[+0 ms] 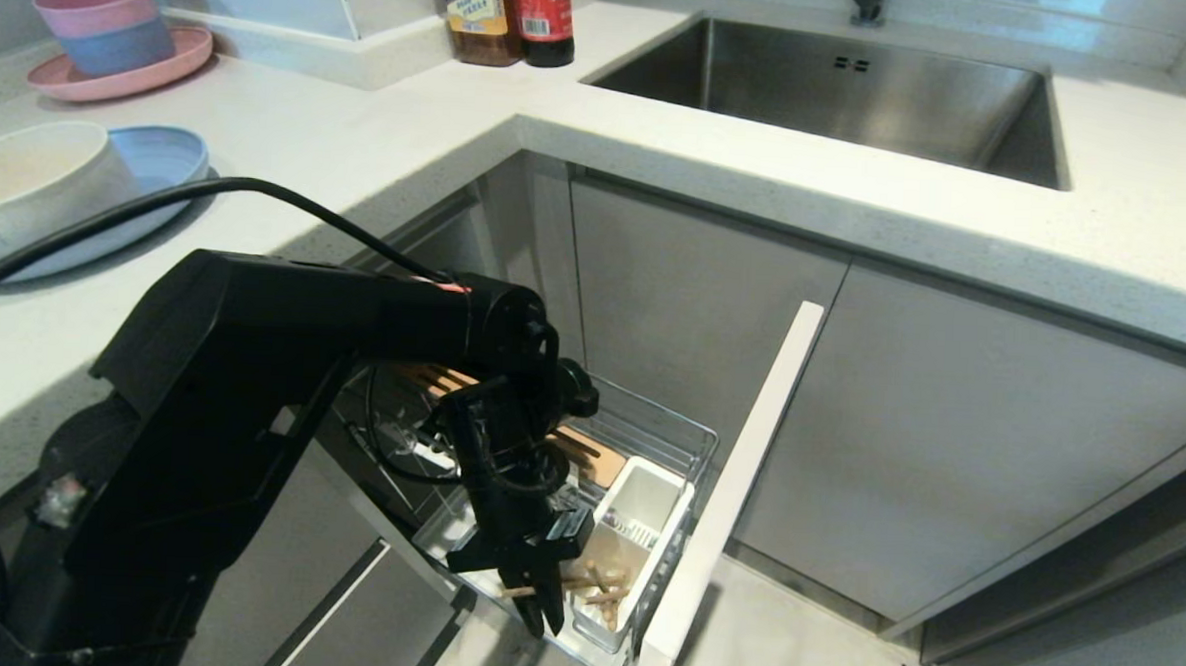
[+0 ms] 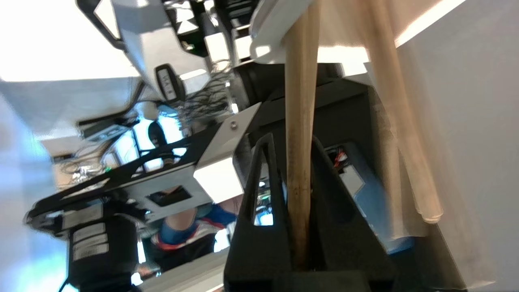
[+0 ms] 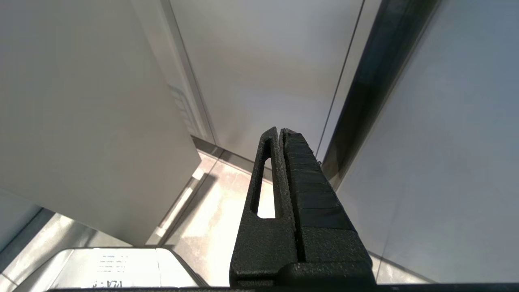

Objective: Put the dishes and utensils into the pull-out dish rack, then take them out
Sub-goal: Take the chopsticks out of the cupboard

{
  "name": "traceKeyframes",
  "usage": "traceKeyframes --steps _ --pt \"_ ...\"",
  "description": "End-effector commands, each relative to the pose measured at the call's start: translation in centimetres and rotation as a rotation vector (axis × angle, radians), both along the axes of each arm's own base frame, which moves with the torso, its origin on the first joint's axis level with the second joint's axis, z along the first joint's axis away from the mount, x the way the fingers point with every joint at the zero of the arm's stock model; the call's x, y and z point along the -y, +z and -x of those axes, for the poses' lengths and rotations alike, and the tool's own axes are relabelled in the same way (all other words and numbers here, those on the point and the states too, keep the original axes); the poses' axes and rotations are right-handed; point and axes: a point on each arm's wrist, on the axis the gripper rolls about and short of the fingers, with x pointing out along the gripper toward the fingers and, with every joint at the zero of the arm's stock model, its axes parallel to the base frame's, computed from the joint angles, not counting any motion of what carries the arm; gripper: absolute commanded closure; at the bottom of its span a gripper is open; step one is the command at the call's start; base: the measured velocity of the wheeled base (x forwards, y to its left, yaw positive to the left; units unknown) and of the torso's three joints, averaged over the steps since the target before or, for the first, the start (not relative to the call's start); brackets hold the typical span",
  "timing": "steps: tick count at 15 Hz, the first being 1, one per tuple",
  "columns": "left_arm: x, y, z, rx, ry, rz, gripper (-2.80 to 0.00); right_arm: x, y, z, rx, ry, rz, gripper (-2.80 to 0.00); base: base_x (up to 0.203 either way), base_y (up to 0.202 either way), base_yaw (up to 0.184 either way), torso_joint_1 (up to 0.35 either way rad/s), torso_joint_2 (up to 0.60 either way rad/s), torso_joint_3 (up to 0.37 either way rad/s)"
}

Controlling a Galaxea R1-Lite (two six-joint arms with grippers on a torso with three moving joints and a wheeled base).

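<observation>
while the cream-white bowl (image 1: 29,183) is sitting on the pale blue plate (image 1: 165,159) at the far left of the countertop (image 1: 361,133), with stacked pink and blue bowls (image 1: 106,23) on a pink plate (image 1: 124,70) behind them, the left gripper (image 1: 539,596) is hanging low over the pull-out dish rack (image 1: 648,441). its fingers are clamping one wooden chopstick (image 2: 299,134), and the left wrist view is showing that stick pinched between the two black fingers (image 2: 259,194), with a second chopstick (image 2: 399,134) standing free just beside it. both are rising out of the white plastic cutlery holder (image 1: 639,535), which is sitting next to the wooden knife block (image 1: 588,453) and against the rack's narrow white door front (image 1: 748,460). farther right, two bottles (image 1: 507,14) and the steel sink (image 1: 844,89) are sitting on the counter. the right gripper (image 3: 280,134) is parked near cabinet fronts, fingers pressed together on nothing.
</observation>
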Motion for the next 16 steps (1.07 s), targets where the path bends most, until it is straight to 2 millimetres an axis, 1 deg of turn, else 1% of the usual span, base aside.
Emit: traceKeyframes --steps 1,4,6,8,11,16 --pt "-0.1 0.1 0.1 -0.004 0.004 -0.003 0.00 0.0 0.0 0.0 -0.002 0.000 0.000 0.00 0.000 0.000 0.000 0.000 0.00 0.000" --pt "0.0 0.2 0.1 -0.002 0.005 -0.002 0.00 0.0 0.0 0.0 -0.002 0.000 0.000 0.00 0.000 0.000 0.000 0.000 0.00 0.000" --pt "0.0 0.7 0.4 0.006 0.004 0.007 0.00 0.0 0.0 0.0 -0.002 0.000 0.000 0.00 0.000 0.000 0.000 0.000 0.00 0.000" --pt "0.0 1.7 0.9 0.020 -0.001 0.016 0.00 0.0 0.0 0.0 -0.002 0.000 0.000 0.00 0.000 0.000 0.000 0.000 0.00 0.000" --pt "0.0 3.7 2.4 0.025 -0.021 0.021 0.00 0.0 0.0 0.0 -0.002 0.000 0.000 0.00 0.000 0.000 0.000 0.000 0.00 0.000" --pt "-0.4 5.6 3.7 0.044 -0.020 0.027 0.00 0.0 0.0 0.0 -0.002 0.000 0.000 0.00 0.000 0.000 0.000 0.000 0.00 0.000"
